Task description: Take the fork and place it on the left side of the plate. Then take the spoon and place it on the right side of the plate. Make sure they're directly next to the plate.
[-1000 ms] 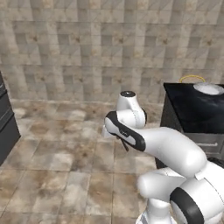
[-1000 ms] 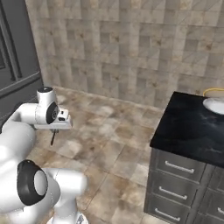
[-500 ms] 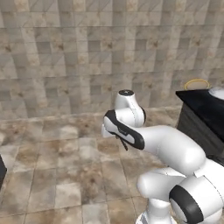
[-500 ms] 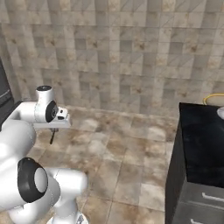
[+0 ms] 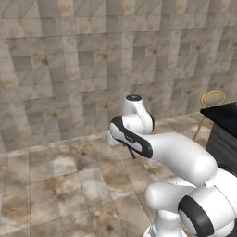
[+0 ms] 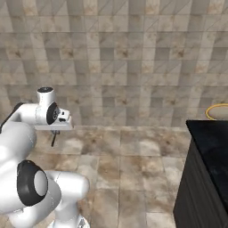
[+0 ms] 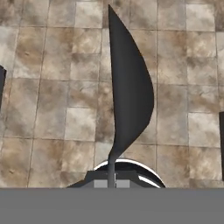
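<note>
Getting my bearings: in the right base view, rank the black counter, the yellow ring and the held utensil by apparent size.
1. black counter
2. yellow ring, cut off at the edge
3. dark utensil in the gripper; close to the ring, so unsure

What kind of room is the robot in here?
Probably a kitchen, seen mid-drive: a stone-tiled wall, a mottled tile floor, and a dark cabinet block with a black countertop at the right. A yellowish ring-shaped object sits by it.
</note>
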